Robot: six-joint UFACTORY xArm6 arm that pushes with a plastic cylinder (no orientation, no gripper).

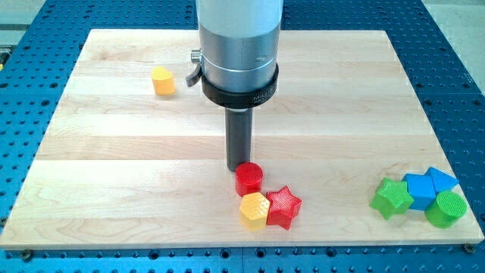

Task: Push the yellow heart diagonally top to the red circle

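my tip is a bare rod end with no fingers to part or close, standing upright beneath the wide grey cylinder, touching the upper left edge of the red circle. the yellow heart is sitting far off toward the view's top left on the wooden board, small, glossy, well apart from the red circle.

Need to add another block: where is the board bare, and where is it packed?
Bare: between yellow heart and red circle, and the right half above the green-blue cluster. Packed: my tip, red circle, yellow hexagon, red star.
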